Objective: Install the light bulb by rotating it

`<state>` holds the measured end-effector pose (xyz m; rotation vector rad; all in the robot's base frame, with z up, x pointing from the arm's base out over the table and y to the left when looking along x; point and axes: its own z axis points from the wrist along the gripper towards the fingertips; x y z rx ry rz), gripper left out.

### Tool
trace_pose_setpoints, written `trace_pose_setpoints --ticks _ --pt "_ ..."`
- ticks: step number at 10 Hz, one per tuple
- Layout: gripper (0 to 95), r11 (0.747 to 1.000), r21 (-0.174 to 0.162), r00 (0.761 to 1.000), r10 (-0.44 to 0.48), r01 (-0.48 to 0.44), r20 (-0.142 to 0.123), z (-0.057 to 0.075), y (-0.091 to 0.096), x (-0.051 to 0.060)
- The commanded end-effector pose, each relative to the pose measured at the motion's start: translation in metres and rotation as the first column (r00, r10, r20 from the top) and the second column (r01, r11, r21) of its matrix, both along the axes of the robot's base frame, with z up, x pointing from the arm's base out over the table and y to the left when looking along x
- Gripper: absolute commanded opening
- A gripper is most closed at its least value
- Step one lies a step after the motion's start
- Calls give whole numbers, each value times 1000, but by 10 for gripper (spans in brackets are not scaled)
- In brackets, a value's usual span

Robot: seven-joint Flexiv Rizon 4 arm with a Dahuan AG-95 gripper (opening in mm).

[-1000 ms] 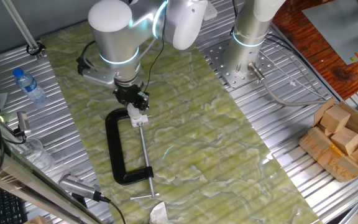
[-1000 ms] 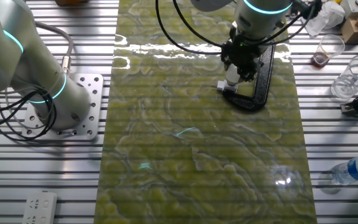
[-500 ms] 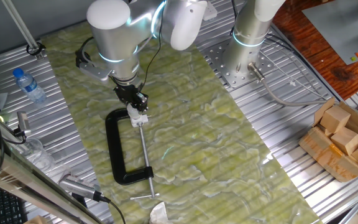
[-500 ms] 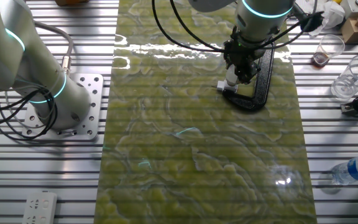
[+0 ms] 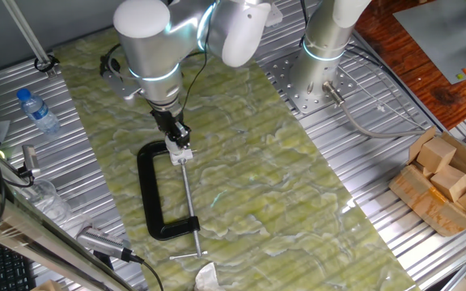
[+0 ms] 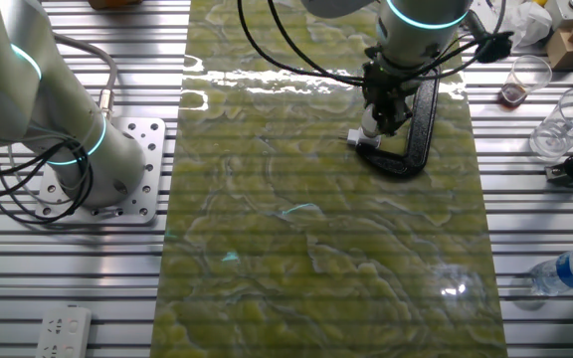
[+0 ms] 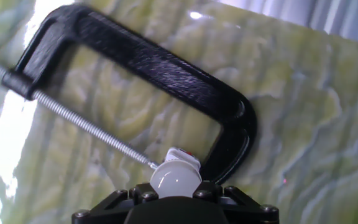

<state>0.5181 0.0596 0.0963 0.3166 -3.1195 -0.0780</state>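
Note:
The small white light bulb (image 7: 174,179) sits between my gripper's fingers (image 7: 174,194), its tip on the white socket fitting (image 7: 183,159). The socket is held in the jaw of a black C-clamp (image 7: 160,65) that lies flat on the green mat. In one fixed view my gripper (image 5: 175,133) points down onto the socket (image 5: 180,151) at the top end of the clamp (image 5: 146,190). In the other fixed view my gripper (image 6: 378,115) stands over the bulb (image 6: 370,127) and the socket (image 6: 362,141), beside the clamp (image 6: 422,119). The gripper is shut on the bulb.
A clear bottle with a blue cap (image 5: 37,110) lies at the mat's left in one fixed view, at its right in the other. A second arm's base (image 5: 320,71) stands at the back. A box of wooden blocks (image 5: 447,182) is at the right. Plastic cups (image 6: 525,78) stand near the clamp.
The wrist has turned about its vertical axis while the gripper stayed on the bulb over the socket. The clamp has not moved.

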Motion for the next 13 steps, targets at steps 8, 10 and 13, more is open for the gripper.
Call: trace_pose_setpoints --ticks 8,10,13 --pt "380 964 12 964 -266 266 -16 0 0 -1" --pt "570 966 12 966 -257 258 -15 0 0 -1" --pt "760 977 3 976 -215 215 -14 0 -1 -1"
